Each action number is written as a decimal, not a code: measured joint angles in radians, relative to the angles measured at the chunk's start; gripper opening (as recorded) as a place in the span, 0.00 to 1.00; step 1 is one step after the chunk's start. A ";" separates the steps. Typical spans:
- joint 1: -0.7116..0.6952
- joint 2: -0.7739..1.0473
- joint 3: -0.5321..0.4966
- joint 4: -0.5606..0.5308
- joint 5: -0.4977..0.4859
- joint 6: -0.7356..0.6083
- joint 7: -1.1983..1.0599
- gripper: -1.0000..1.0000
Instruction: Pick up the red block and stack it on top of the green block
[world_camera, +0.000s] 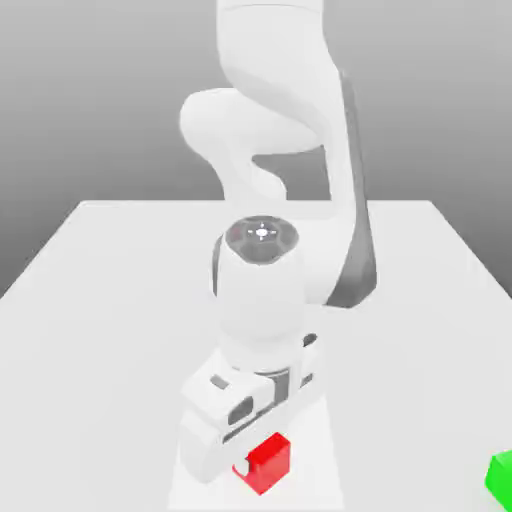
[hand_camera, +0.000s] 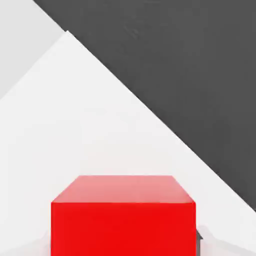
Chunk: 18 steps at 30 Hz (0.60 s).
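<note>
The white table (world_camera: 120, 300) is the biggest thing here, a plain slab running from the grey backdrop toward the camera and spreading across most of the exterior view. On it, the white Panda arm (world_camera: 290, 130) stands at about twelve o'clock from the table's middle, then folds forward and downward so that its rounded wrist housing (world_camera: 258, 290) hangs over the near part of the surface, toward six o'clock. Below the wrist the gripper (world_camera: 258, 462) is lowered right to the tabletop, its pale body tilted slightly and sitting just beside and partly over the red block (world_camera: 270, 462). The red block rests on the table at six o'clock from the wrist, close to the near edge, and its top and one side face show past the hand. The fingers are drawn together on the red block, closed as far as they go against its sides, though the finger pads themselves are hidden behind the hand in the exterior view. In the hand view the red block (hand_camera: 122, 220) sits very near the camera, square-on, with the white table (hand_camera: 100, 125) behind it and dark floor (hand_camera: 190, 75) beyond the table's edge. The green block (world_camera: 500, 478) lies well apart at roughly three o'clock from the red one, at the exterior view's right edge, partly cut off.
</note>
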 joint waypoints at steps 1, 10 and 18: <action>0.001 -0.024 -0.003 -0.004 -0.009 -0.020 0.006 0.00; 0.141 -0.124 0.057 0.120 -0.092 -0.244 0.154 0.00; 0.358 0.021 0.171 0.357 -0.151 -0.336 0.332 0.00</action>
